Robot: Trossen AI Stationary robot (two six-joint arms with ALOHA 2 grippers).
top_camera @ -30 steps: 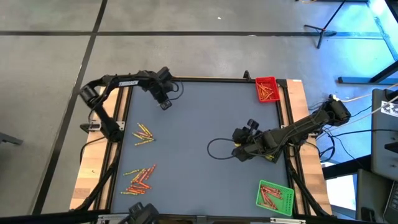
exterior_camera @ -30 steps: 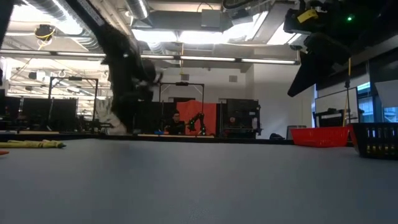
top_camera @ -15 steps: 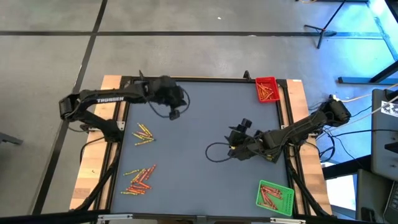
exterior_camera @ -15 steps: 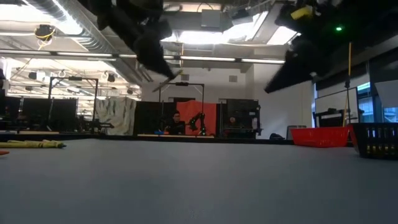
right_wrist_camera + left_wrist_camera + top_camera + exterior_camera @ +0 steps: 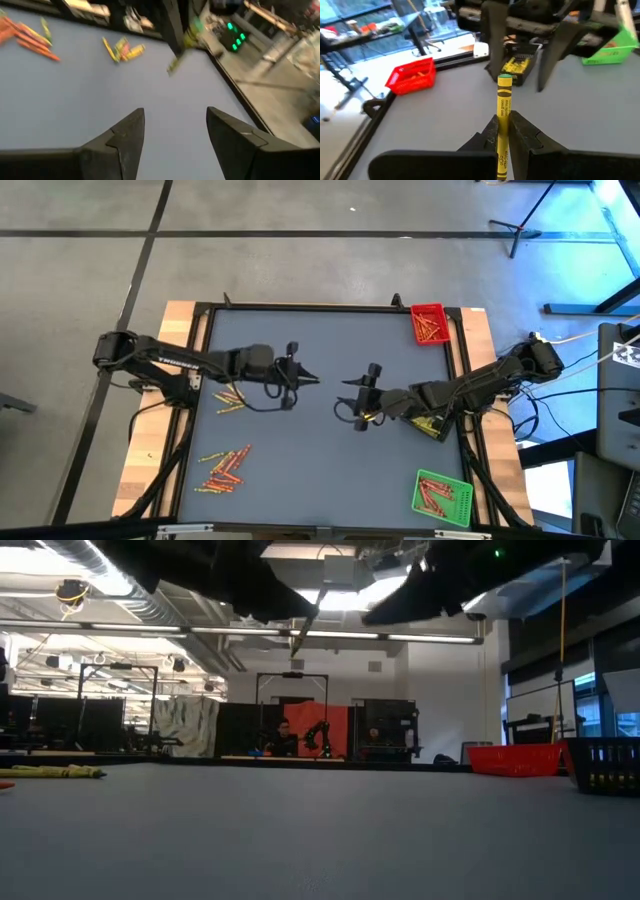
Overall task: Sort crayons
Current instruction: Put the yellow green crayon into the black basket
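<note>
A yellow crayon (image 5: 503,122) rides pinched in the left gripper (image 5: 300,377), held above mid-table and standing roughly upright before the right gripper (image 5: 352,393), whose fingers (image 5: 124,135) stand spread and empty just opposite. The other crayons lie apart: a yellow cluster (image 5: 231,395) and an orange-red heap (image 5: 224,468) on the table's left side, more in the red tray (image 5: 428,324) and green tray (image 5: 442,495). The handover looks risky: a misaligned approach or early release by the left could drop the thin stick onto the grey table (image 5: 320,470).
</note>
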